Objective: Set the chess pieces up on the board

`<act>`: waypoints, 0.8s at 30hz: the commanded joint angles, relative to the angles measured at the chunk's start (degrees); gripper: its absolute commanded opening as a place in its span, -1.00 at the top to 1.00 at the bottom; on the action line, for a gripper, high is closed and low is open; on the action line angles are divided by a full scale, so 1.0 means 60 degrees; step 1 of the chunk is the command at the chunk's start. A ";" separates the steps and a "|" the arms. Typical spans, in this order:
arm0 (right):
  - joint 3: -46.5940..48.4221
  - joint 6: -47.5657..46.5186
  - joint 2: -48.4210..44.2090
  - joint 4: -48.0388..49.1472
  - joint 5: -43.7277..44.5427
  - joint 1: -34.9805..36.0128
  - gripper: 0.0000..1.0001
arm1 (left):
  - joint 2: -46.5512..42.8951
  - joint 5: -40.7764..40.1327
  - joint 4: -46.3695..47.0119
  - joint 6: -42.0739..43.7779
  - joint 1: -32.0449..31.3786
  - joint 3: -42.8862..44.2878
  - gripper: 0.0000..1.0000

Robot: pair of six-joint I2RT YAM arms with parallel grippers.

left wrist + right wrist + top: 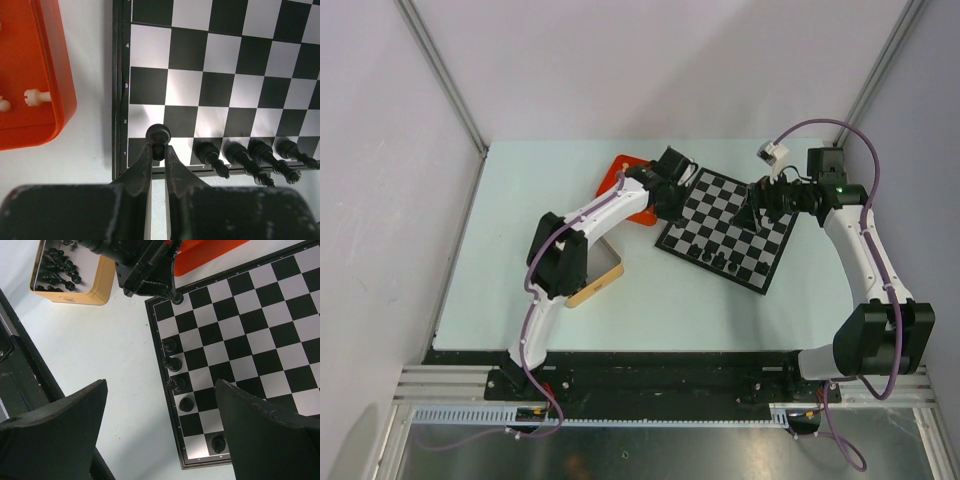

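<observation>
From above, you see the flat chessboard [725, 232] of glossy black and silver-grey checks lying skewed, right of centre on the matt pale table [500, 300]. Your left gripper [672, 197] sits at the board's left corner and your right gripper [756, 212] over its upper right part. A red plastic tray [625, 163] lies just left of the board.

In the left wrist view, your left gripper [158, 150] has its slim dark fingers pinched narrow on a round-headed black pawn [158, 134] near the board's lower-left corner. You hold it clear of the board. Four black chessmen [242, 156] line the bottom row to its right. Cream pieces [35, 96] lie in the tray at left.

In the right wrist view, your right gripper [161, 387] gapes wide above the board and holds nothing. At upper left, a yellow rectangular tin [97, 287] holds more black pieces.
</observation>
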 commanded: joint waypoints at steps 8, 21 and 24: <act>-0.0024 0.0248 -0.0257 0.0335 -0.0381 -0.0324 -0.88 | 0.0587 -0.0717 -0.0567 0.0445 -0.0191 0.1037 0.92; -0.0024 0.0307 -0.0213 0.0364 -0.0454 -0.0353 -0.88 | 0.0967 -0.0747 -0.0729 0.0518 -0.0249 0.1183 0.90; -0.0024 0.0307 -0.0213 0.0364 -0.0454 -0.0353 -0.88 | 0.1026 -0.0762 -0.0758 0.0460 -0.0249 0.1387 0.90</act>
